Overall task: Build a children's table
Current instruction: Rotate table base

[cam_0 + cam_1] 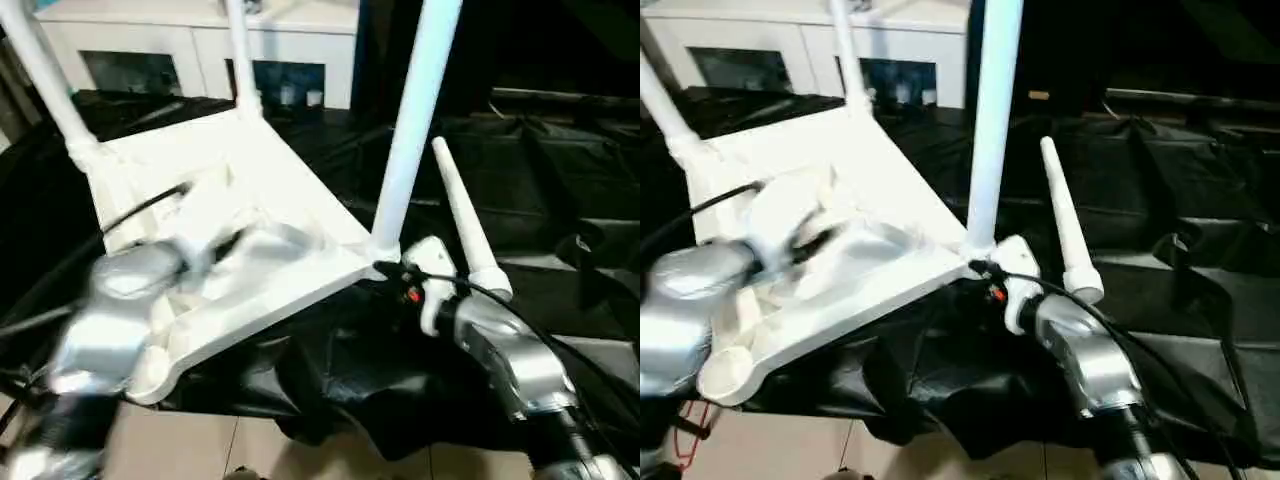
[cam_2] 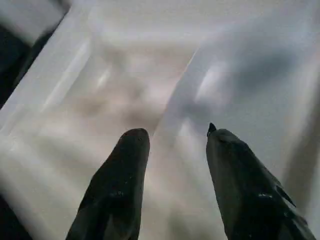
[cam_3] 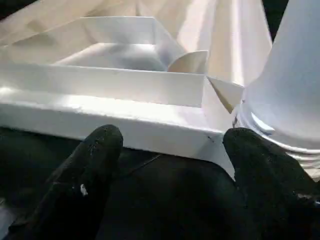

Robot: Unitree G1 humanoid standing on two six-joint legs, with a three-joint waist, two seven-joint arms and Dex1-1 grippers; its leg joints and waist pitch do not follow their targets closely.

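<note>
Left eye view: children's table [image 1: 290, 215] upside down on the black-draped work table [image 1: 560, 190], ribbed underside up, near edge tilted and overhanging the floor [image 1: 180, 445]. Three legs standing in corner sockets: one at the far left [image 1: 45, 75], one at the far corner [image 1: 240, 50], one at the near right corner [image 1: 415, 115]. Fourth leg [image 1: 465, 215] loose, lying on the black cloth just beside the right arm, thick end toward the robot. Near left socket [image 1: 725, 370] open and unfilled. White cabinet [image 1: 200, 45] with glass doors behind.

Left gripper [image 2: 172, 145] hovering over the ribbed underside, fingers apart, grasping nothing. Right gripper [image 3: 172, 142] at the near right corner, fingers spread wide to either side of the rim just below the seated leg, also grasping nothing; contact with the plastic impossible to judge.

Step in hand, by judgement: steadying or repositioning the top, three of four legs done. Next move likely calls for picking up the loose leg, bringing its thick end to the open socket, lining it up straight, and pressing down while the other arm braces the top. Risk: the overhanging top tipping or sliding off the cloth under that push.
</note>
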